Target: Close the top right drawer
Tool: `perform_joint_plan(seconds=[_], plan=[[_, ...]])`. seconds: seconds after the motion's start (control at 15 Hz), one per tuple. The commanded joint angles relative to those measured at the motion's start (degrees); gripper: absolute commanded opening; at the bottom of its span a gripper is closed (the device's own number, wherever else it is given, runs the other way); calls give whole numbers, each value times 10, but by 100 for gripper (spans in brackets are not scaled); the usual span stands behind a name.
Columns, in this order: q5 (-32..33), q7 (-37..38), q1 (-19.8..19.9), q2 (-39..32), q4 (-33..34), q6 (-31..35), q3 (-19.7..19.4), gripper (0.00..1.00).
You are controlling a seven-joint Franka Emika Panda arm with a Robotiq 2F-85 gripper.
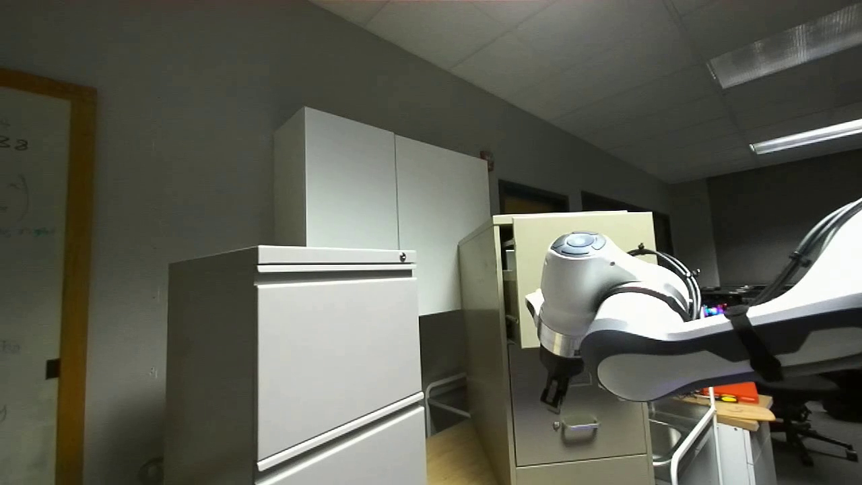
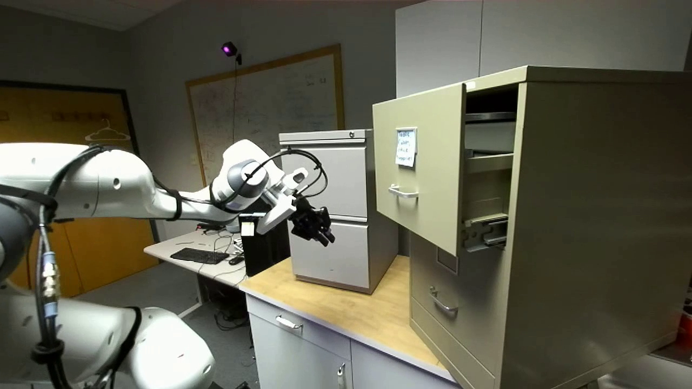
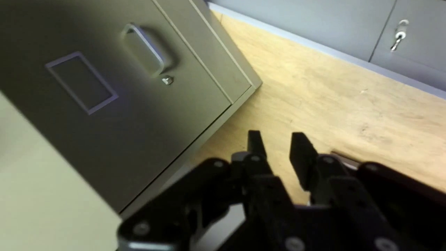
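Wrist view: the gripper (image 3: 277, 141) has its fingers (image 3: 257, 144) spread; left of them, apart, is the top drawer (image 3: 45, 195), which in an exterior view juts from the filing cabinet (image 2: 600, 227) to their right.

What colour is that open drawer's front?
Cream-beige; the drawer's front shows best in an exterior view.

— The arm (image 2: 116, 183)?
— White rounded links (image 2: 167, 346), black straps (image 1: 755, 343), looped black cables (image 2: 292, 151), blue-and-silver connector (image 2: 50, 281).
— And the wrist housing (image 1: 572, 293)?
— In an exterior view: grey-blue cap (image 1: 578, 244) at twelve o'clock, silver collar (image 1: 559, 341) at six.
— The gripper (image 3: 278, 140)?
— Black, with a grey screw (image 3: 141, 228) at seven o'clock in the wrist view.
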State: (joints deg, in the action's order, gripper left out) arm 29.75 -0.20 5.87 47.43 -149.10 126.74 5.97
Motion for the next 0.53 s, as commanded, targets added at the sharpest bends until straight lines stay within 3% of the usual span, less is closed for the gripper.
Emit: perform_joint_plan(seconds=[0.0,0.47], plan=[[89,37,36,16,16,28,33,0],[348,200,125,0,49,123,17,0]])
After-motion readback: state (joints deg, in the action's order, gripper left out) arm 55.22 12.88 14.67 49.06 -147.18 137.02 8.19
